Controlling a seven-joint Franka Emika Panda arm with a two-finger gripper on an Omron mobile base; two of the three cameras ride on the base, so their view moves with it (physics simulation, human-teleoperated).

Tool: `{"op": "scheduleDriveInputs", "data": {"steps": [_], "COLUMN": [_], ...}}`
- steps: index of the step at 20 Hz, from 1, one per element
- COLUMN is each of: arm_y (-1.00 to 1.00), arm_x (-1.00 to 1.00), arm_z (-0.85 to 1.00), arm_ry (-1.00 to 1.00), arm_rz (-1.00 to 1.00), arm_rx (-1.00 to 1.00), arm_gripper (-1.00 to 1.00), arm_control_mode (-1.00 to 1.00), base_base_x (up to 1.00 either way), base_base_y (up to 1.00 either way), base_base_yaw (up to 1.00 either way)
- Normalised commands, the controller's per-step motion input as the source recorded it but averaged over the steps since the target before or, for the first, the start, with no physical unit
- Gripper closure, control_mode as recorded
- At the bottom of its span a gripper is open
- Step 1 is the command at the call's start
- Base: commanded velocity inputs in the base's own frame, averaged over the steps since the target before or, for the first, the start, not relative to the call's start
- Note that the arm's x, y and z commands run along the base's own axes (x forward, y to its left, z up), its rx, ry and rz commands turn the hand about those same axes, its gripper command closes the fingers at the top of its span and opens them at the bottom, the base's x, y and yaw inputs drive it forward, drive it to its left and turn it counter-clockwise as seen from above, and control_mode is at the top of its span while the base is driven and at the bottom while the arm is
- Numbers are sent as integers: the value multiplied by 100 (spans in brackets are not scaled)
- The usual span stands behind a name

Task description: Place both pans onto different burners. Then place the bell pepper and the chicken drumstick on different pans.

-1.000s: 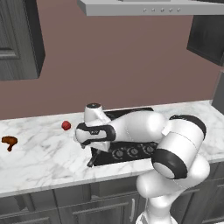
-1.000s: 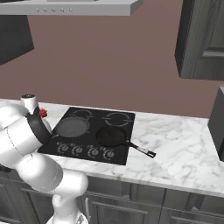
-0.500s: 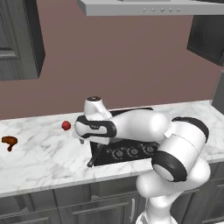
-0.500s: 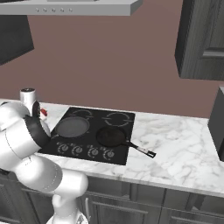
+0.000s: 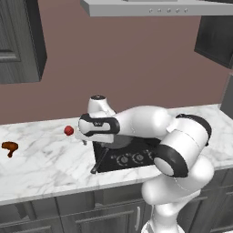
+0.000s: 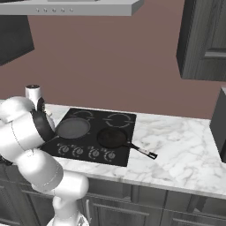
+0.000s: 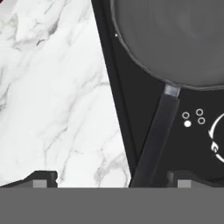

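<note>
Tool with jaws apart above the grey pan's handle at cooktop edge; black pan alongside; bell pepper and chicken drumstick on bench.

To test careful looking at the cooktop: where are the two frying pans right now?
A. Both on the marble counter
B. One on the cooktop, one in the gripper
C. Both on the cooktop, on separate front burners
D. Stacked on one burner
C: the grey pan and the black pan sit side by side on the cooktop, each on its own burner.
</note>
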Motion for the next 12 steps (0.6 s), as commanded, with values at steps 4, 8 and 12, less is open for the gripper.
{"op": "scheduleDriveInputs", "data": {"steps": [4, 8, 12], "arm_y": [1, 9, 8], "arm_x": [45, 36, 34], "arm_z": [0, 1, 4], "arm_ry": [0, 0, 0], "arm_rz": [11, 9, 8], "arm_rx": [0, 0, 0], "arm_gripper": [-100, -100, -100], "arm_control_mode": [-100, -100, -100], "base_base_x": [0, 0, 0], "base_base_y": [0, 0, 0], "base_base_yaw": [0, 0, 0]}}
